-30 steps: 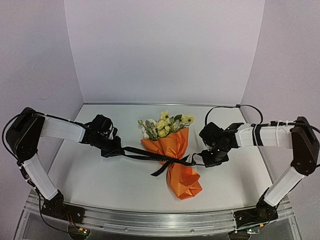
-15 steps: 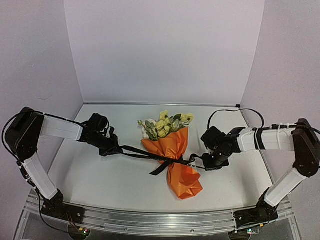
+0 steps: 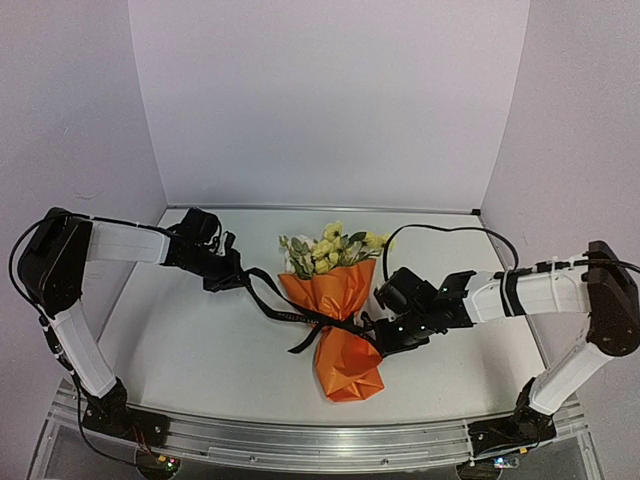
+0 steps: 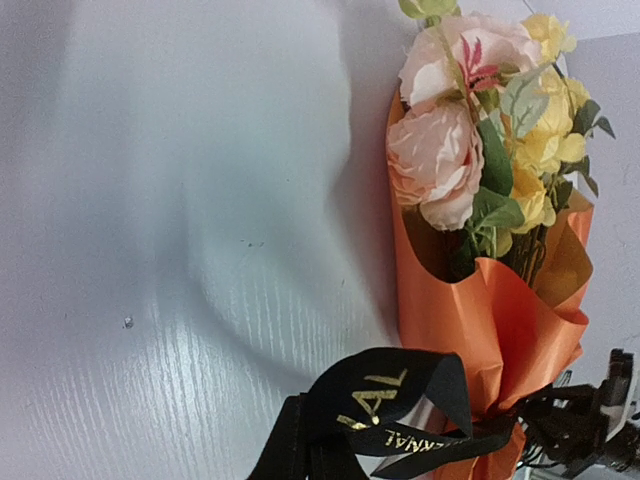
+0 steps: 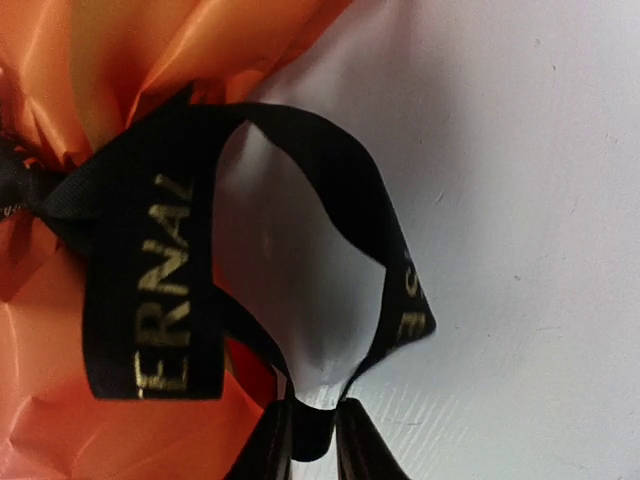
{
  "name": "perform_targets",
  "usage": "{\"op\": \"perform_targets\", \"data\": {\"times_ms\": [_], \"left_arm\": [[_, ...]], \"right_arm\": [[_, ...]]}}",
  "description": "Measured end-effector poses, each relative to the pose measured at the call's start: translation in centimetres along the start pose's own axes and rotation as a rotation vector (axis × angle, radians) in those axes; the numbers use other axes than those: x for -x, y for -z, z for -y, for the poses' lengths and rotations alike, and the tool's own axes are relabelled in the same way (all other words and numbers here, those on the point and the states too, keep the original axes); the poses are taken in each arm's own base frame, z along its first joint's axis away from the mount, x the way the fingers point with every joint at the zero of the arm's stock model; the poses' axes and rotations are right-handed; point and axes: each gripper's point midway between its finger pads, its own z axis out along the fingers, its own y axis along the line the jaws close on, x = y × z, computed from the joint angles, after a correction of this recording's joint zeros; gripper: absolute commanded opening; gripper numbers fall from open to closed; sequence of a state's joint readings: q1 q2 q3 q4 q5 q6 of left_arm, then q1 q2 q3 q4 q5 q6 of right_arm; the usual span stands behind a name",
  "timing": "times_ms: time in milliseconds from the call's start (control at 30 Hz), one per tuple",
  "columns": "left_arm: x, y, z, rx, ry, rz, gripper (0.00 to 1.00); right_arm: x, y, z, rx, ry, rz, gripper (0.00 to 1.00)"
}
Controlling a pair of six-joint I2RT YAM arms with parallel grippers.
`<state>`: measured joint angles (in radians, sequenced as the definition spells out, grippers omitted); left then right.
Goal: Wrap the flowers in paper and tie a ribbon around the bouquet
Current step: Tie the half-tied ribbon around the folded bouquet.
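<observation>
On the table (image 3: 190,370), the bouquet (image 3: 338,305) was laid at the centre, blooms toward the far side and twisted end toward the near edge. The left arm was folded at the elbow with its forearm stretched rightward, and the left gripper (image 3: 228,274) was closed on a loop of the ribbon (image 3: 272,305), which was tied round the bouquet's waist. The right forearm was held low and stretched leftward, with the right gripper (image 3: 384,338) set just beside that waist. Only from the right wrist could its fingers (image 5: 365,450) be seen parted a little, a ribbon loop lying in the gap, and the knot (image 5: 30,195) pressed against the paper (image 5: 110,60). Pink-cream blooms among the flowers (image 4: 440,160) were made out clearly only from the left wrist.
</observation>
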<state>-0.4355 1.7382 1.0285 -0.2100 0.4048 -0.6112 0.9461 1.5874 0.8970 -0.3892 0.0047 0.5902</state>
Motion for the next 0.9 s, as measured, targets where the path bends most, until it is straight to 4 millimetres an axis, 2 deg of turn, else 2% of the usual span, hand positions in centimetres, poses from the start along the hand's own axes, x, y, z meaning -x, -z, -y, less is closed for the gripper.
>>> {"op": "perform_targets", "data": {"times_ms": [100,167,300,367,433,500,567,667,733,900], "left_arm": [[-0.4,0.2,-0.1,0.007,-0.018,-0.015,0.48],[-0.5,0.5,-0.2,0.018,-0.030,-0.017,0.57],[-0.1,2.2,0.2,0.044,-0.061,0.029,0.59],[0.4,3.4,1.0,0.048,-0.087,0.069,0.59],[0.4,4.2,2.3,0.045,-0.124,0.101,0.57],[-0.4,4.2,4.4,0.025,-0.179,0.101,0.55],[-1.9,3.6,6.9,-0.008,-0.244,0.076,0.54],[-4.0,2.6,10.3,-0.066,-0.316,0.032,0.53],[-5.4,1.7,11.9,-0.096,-0.351,-0.005,0.53],[-8.2,-0.7,12.8,-0.115,-0.398,-0.093,0.53]], "right_arm": [[0.0,1.8,0.2,0.013,0.025,0.014,0.42],[0.4,3.6,0.1,0.031,0.043,0.030,0.44],[3.0,7.1,-1.6,0.096,0.066,0.060,0.35],[5.4,8.5,-3.4,0.146,0.068,0.076,0.34],[8.1,9.0,-5.6,0.201,0.069,0.094,0.30],[10.0,8.3,-7.2,0.249,0.063,0.096,0.26],[10.1,6.5,-7.6,0.273,0.048,0.057,0.26],[8.8,3.3,-6.7,0.265,0.013,-0.023,0.27],[7.3,1.6,-5.6,0.247,-0.011,-0.073,0.27],[4.1,-0.6,-3.7,0.223,-0.075,-0.148,0.28]]}}
